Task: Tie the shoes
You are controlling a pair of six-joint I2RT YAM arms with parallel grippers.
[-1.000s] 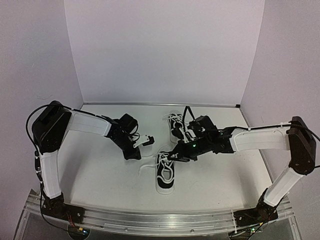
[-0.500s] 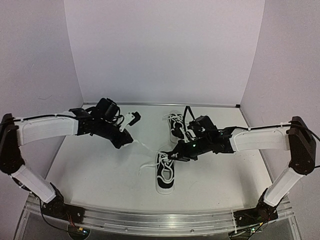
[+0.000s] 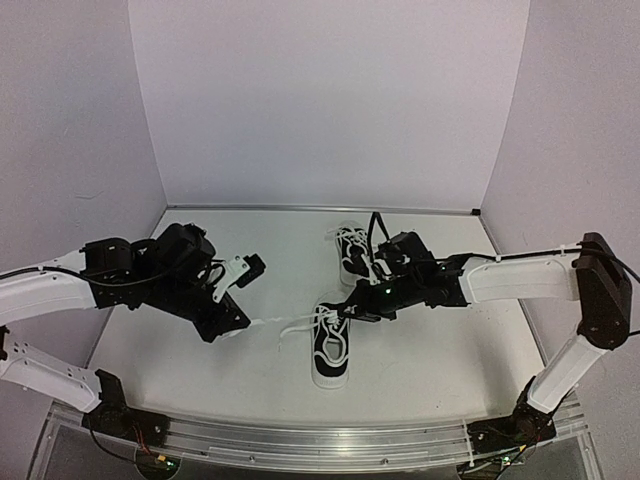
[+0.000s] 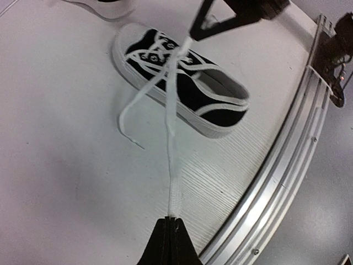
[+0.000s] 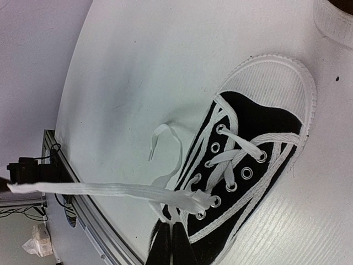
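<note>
Two shoes lie on the white table: the near shoe (image 3: 331, 352) (image 4: 187, 88) (image 5: 259, 149), black with a white sole, and the far shoe (image 3: 351, 250) behind it. My left gripper (image 3: 240, 324) (image 4: 171, 222) is shut on the end of a white lace (image 4: 172, 160) (image 3: 285, 322), which runs taut from the near shoe's eyelets out to the left. My right gripper (image 3: 347, 309) (image 5: 177, 225) is shut on another strand of lace (image 5: 185, 207) just above the shoe's top eyelets. A loose lace end (image 5: 165, 135) (image 4: 129, 124) curls on the table beside the shoe.
An aluminium rail (image 3: 320, 440) (image 4: 287, 165) runs along the table's near edge. White walls (image 3: 320, 110) close the back and both sides. The far shoe's sole (image 5: 336, 19) shows at the top right of the right wrist view.
My left arm swung from the back left down toward the near left, drawing the lace out straight and taut. Its jaws closed fully. The right arm held still.
</note>
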